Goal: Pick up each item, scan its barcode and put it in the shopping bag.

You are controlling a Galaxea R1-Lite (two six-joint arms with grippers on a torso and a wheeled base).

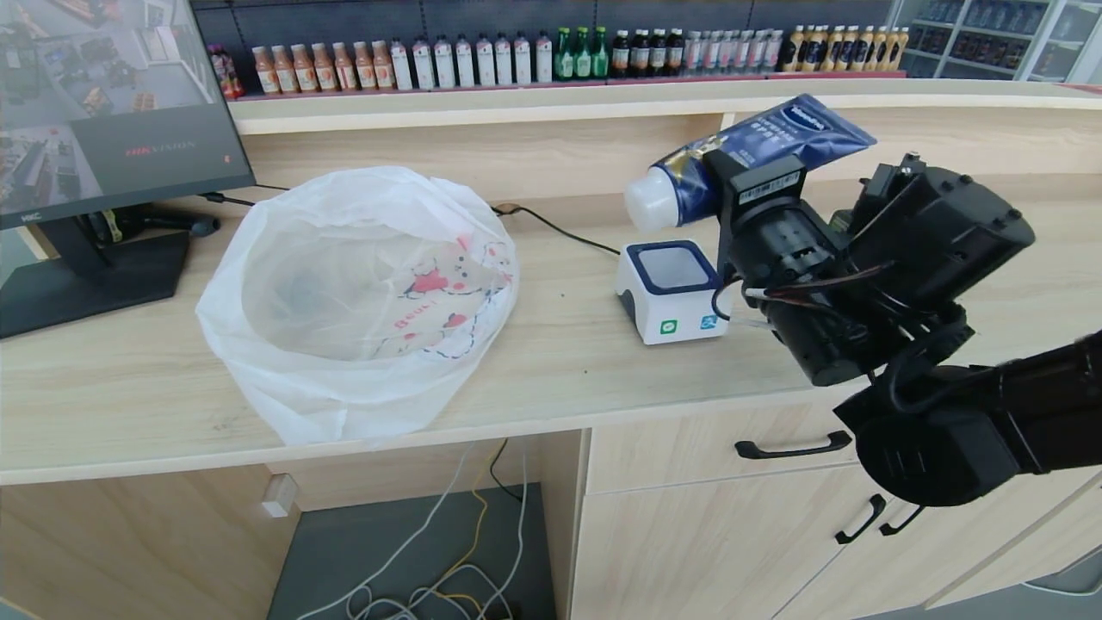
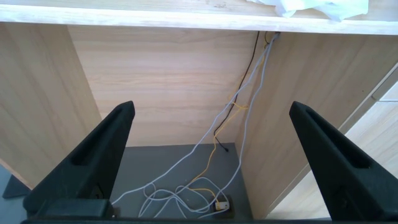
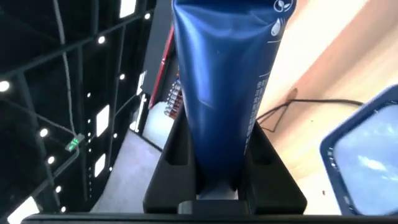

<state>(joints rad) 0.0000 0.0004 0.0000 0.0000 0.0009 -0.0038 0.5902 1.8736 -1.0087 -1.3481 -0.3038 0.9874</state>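
The right hand [image 1: 751, 176] pinches a blue tube [image 1: 775, 138] just above the scanner [image 1: 671, 288], cap tilted down. The soft tube could twist or slip in the grip, and the scan may fail if its barcode faces away. The barcode cannot be seen. The bag [image 1: 258, 258], left of the scanner, stands open and looks empty. The left hand [image 2: 211, 118] hangs spread at the counter's edge.

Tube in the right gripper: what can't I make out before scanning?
- Barcode on the tube: none readable in head view; right gripper covers its middle.
- Scanner: right wrist view, cut off by the edge.
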